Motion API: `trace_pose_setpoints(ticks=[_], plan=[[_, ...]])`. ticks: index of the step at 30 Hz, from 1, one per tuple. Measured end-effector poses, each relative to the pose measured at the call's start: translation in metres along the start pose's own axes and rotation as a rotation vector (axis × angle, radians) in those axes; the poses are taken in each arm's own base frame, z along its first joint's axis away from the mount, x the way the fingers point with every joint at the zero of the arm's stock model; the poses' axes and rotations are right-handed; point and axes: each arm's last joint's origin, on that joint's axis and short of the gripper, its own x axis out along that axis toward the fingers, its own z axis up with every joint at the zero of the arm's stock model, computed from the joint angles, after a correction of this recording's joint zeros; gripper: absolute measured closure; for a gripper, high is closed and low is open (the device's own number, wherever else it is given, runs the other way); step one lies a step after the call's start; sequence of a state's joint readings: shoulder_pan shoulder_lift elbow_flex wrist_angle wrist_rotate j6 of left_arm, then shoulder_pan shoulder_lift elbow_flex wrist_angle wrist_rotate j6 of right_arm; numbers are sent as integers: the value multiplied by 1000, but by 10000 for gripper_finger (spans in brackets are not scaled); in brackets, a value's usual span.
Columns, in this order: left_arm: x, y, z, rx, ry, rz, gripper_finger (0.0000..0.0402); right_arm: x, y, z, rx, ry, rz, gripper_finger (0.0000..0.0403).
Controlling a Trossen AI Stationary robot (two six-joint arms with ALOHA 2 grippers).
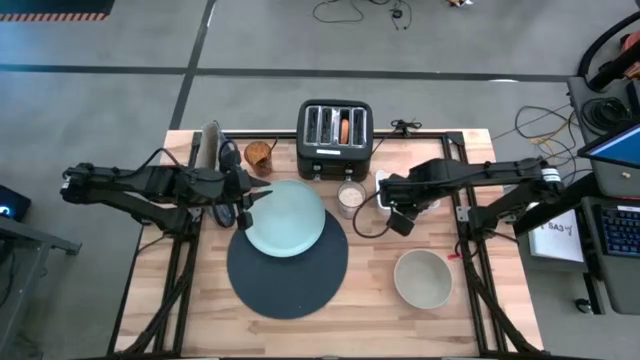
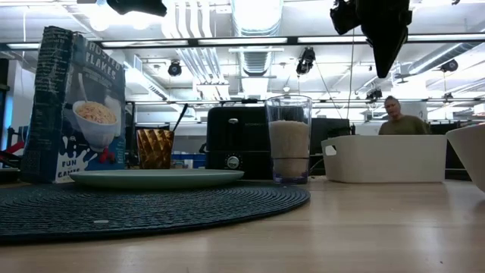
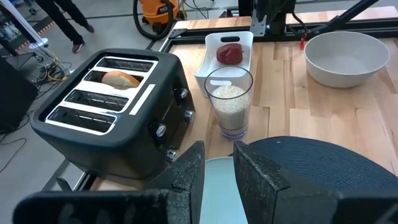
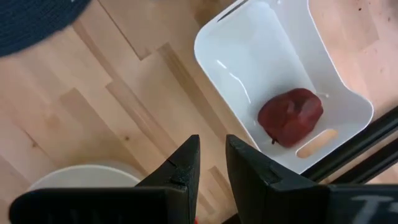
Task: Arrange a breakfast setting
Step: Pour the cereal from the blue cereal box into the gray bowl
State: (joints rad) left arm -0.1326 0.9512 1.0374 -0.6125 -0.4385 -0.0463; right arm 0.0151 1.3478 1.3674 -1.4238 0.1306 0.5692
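A pale mint plate [image 1: 285, 218] lies on the far part of the round dark-blue placemat [image 1: 290, 275]. A glass of white filling [image 3: 229, 102] stands between the plate and a white tray [image 4: 249, 56], which holds a dark-red fruit [image 4: 290, 116]. A bagel half [image 3: 121, 79] sticks out of a slot of the black toaster [image 1: 335, 140]. The beige bowl [image 1: 423, 278] sits on the near right of the table. My left gripper [image 3: 216, 165] hovers over the plate's left rim, slightly open and empty. My right gripper [image 4: 211, 146] points down between bowl and tray, slightly open and empty.
A cereal box [image 2: 72, 106] and an amber glass [image 2: 154, 148] stand at the far left of the table, behind the plate. Bare wood shows in front of the tray and around the bowl. A person [image 2: 398, 117] sits in the room beyond the table.
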Motion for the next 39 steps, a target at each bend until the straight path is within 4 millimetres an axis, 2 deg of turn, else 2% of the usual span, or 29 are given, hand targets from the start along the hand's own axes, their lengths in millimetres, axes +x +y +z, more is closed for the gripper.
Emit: trace_pose_setpoints(ticks=[5, 8, 12, 20, 25, 30, 39], plan=[[0, 0, 0, 0, 0, 0, 333, 1, 2, 0, -19, 0, -3, 335], [0, 0, 0, 0, 0, 0, 333, -1, 10, -6, -113, -58, -26, 335], [0, 0, 0, -12, 0, -1, 333, 2, 25, -24, -220, -169, -50, 335], [2, -1, 0, -17, 2, -2, 333, 24, 48, -59, -243, -328, 24, 335], [3, -2, 2, -20, -9, -3, 333, 48, 44, -71, -414, -282, -47, 335], [3, -2, 2, -33, -12, -4, 333, 64, 42, -75, -389, -256, -99, 335], [10, -5, 2, -43, 6, -4, 333, 63, 42, -72, -369, -329, -115, 335]])
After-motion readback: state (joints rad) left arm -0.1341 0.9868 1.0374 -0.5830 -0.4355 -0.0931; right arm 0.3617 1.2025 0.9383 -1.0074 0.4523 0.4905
